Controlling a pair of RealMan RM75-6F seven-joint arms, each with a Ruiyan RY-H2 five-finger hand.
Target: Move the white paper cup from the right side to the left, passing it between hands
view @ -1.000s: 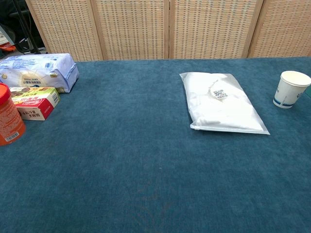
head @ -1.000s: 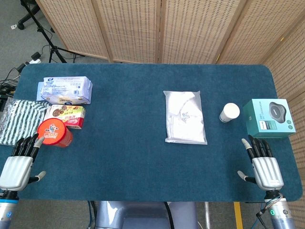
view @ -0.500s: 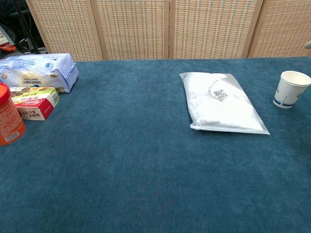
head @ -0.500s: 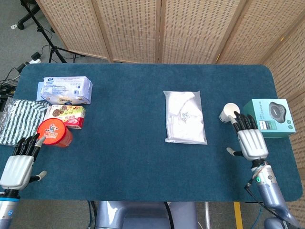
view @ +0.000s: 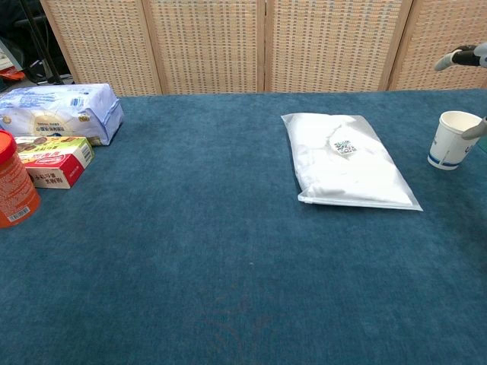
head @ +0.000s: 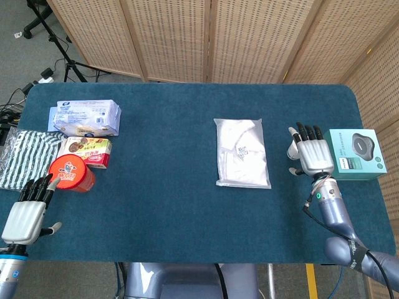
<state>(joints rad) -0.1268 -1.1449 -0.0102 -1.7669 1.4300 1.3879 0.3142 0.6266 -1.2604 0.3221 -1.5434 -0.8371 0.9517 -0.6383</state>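
Note:
The white paper cup [view: 456,139] with a blue band stands upright on the right side of the blue table. In the head view my right hand [head: 311,154] hovers over it with fingers spread and holds nothing. Only a sliver of the cup [head: 290,150] shows at the hand's left edge. The chest view catches just two fingertips [view: 459,57] at the right border, one above the cup and one beside its rim. My left hand [head: 25,215] rests open at the near left corner, close to a red-lidded can.
A white plastic bag [head: 242,152] lies mid-table, left of the cup. A teal box [head: 356,154] sits just right of my right hand. At the left are the red-lidded can [head: 70,174], a snack box [head: 86,151], a tissue pack [head: 84,117] and striped cloth [head: 25,156].
My right hand has travelled from the table's near edge forward to above the cup, now covering most of it in the head view. The left hand and the cup have stayed put.

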